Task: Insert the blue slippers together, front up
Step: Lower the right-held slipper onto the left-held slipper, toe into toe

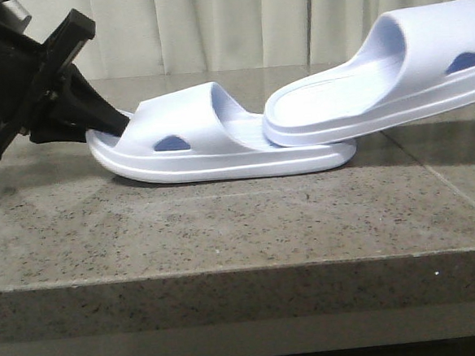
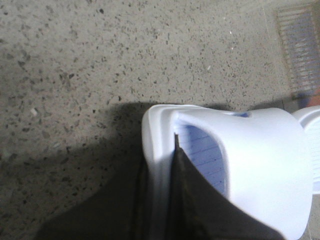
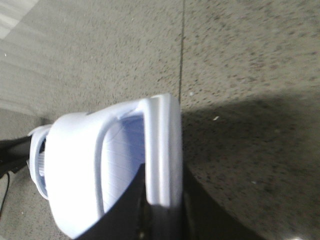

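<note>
Two blue slippers, pale lavender-blue foam, thick ribbed-edge soles, wide smooth straps, small darker blue vent holes on sides. No logo or text readable.

Left slipper (image 1: 219, 143) lies flat on desk (image 1: 225, 228), which is speckled grey-brown stone w/ a tile seam. Left gripper (image 1: 107, 122), black, comes in tilted from upper left; jaws clamp the toe-end sole rim, one finger (image 2: 192, 195) inside under the strap, other outside.

Right slipper (image 1: 393, 73) is lifted & tilted, its heel end resting on the left slipper's heel area, strap end up at right edge of front view. Right gripper (image 3: 150, 215) seen only in wrist view: dark fingers either side of the sole rim at the toe end, jaws closed on it.

Footbeds show fine ribbed lines in both wrist views.
</note>
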Action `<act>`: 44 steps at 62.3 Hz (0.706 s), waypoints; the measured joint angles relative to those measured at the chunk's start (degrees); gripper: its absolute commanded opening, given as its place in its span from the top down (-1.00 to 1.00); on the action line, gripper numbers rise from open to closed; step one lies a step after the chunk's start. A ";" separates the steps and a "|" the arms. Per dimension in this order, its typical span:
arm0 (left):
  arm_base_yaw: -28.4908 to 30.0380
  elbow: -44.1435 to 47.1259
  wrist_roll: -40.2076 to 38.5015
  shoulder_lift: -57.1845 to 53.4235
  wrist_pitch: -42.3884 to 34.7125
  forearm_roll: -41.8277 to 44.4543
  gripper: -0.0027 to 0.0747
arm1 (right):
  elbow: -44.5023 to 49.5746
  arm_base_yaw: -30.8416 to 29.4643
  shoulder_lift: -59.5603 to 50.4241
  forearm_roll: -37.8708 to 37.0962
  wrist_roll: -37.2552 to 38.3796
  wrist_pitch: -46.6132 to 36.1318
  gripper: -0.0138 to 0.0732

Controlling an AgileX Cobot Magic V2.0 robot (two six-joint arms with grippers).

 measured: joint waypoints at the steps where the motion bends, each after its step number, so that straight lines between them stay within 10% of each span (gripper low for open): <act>1: 0.00 0.00 0.00 0.00 0.00 0.00 0.98 | 0.15 0.74 0.00 0.13 0.00 -0.56 0.83; 29: 0.25 0.12 0.00 0.00 -1.98 1.34 0.98 | 0.43 27.90 7.10 8.35 0.23 -23.10 0.83; 44: 0.47 0.20 0.12 0.00 -3.06 2.08 0.98 | 0.43 32.39 9.40 9.26 0.23 -29.60 0.83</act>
